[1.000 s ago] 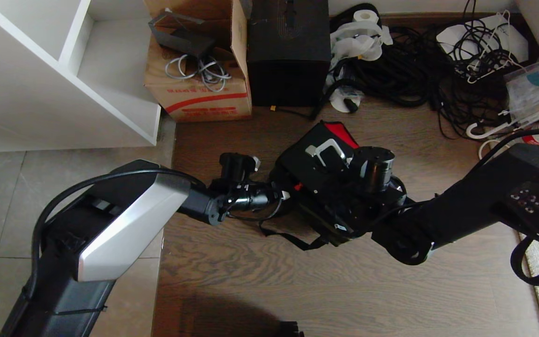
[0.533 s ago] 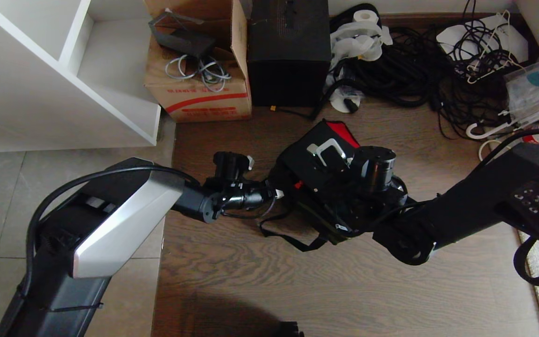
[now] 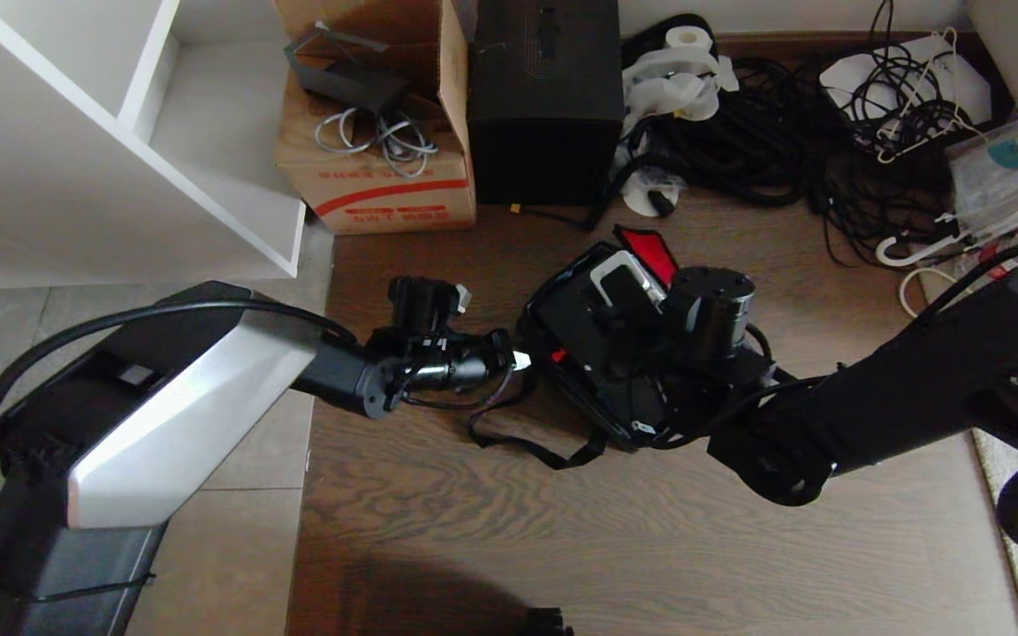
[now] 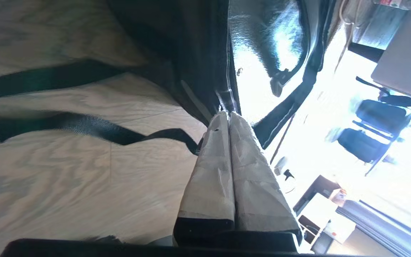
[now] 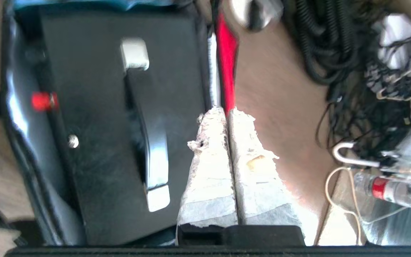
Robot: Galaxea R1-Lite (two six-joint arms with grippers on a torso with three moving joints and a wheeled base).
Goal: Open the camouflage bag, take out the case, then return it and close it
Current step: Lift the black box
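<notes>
Now my right claw (image 5: 228, 110) is clenched on the bag's (image 5: 16, 107) red-lined rim — the case (image 5: 98, 117) lies just beside it, its handle running parallel to my fingers; the left claw (image 4: 228, 116) pinches the opposite rim.

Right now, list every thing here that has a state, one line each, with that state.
camouflage bag: open, on the wooden floor, red lid lining showing.
case: inside the bag, handle side facing out.
left gripper: shut, tips pinching the bag's edge.
right gripper: shut, tips at the bag's rim by the red lining.
cardboard box: flaps open, cables inside.
</notes>
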